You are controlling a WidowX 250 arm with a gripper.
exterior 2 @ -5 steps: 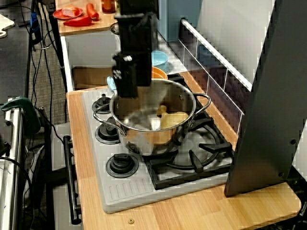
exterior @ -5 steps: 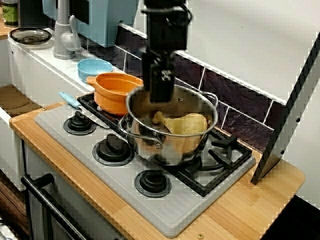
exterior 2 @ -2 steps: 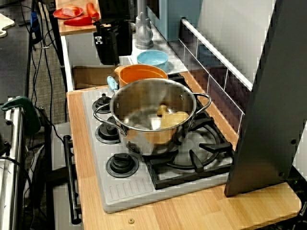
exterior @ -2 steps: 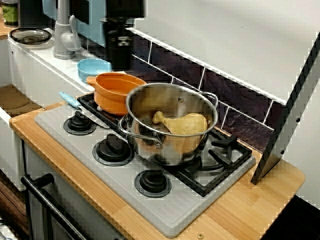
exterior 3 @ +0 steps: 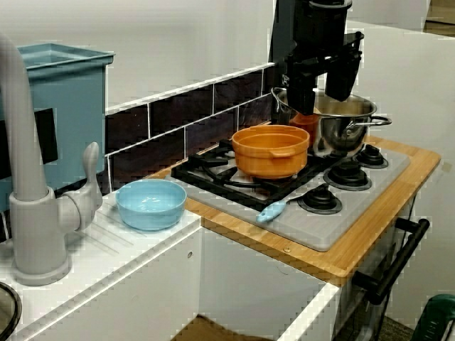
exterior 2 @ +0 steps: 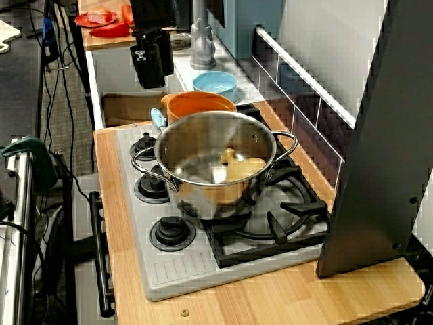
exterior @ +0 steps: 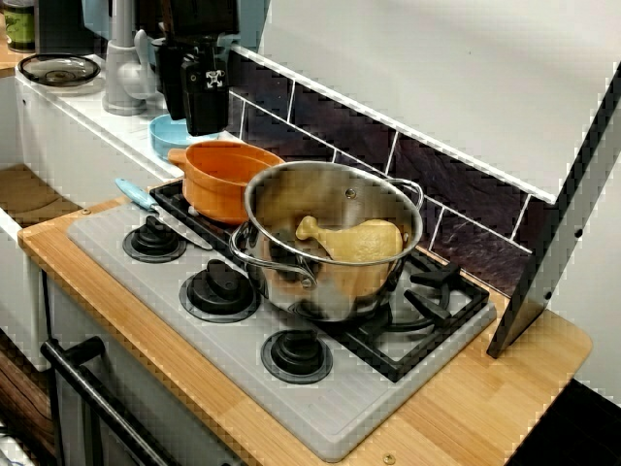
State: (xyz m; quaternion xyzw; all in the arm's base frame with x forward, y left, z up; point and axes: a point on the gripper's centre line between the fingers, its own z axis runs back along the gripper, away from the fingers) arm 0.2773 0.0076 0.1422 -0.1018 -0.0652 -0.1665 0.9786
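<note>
Wooden counter (exterior: pixel 466 408): carries a grey stove top (exterior: pixel 320 417) and a dark leaning panel (exterior: pixel 558 228). On the stove's black grate (exterior: pixel 439 301): steel pot (exterior: pixel 340 282), orange pot (exterior: pixel 218 189); blue-handled utensil (exterior: pixel 136 194) beside the knobs (exterior: pixel 153 238). Adjoining white counter (exterior: pixel 82 112): blue bowl (exterior 3: pixel 151 204), grey faucet (exterior: pixel 121 68)

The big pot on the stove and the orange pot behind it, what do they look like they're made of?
The big pot is likely stainless steel, polished: its silver wall shows mirror-like reflections. The orange pot is probably plastic, possibly enamelled: its colour is even and it shows soft, dull highlights with no reflections.
</note>
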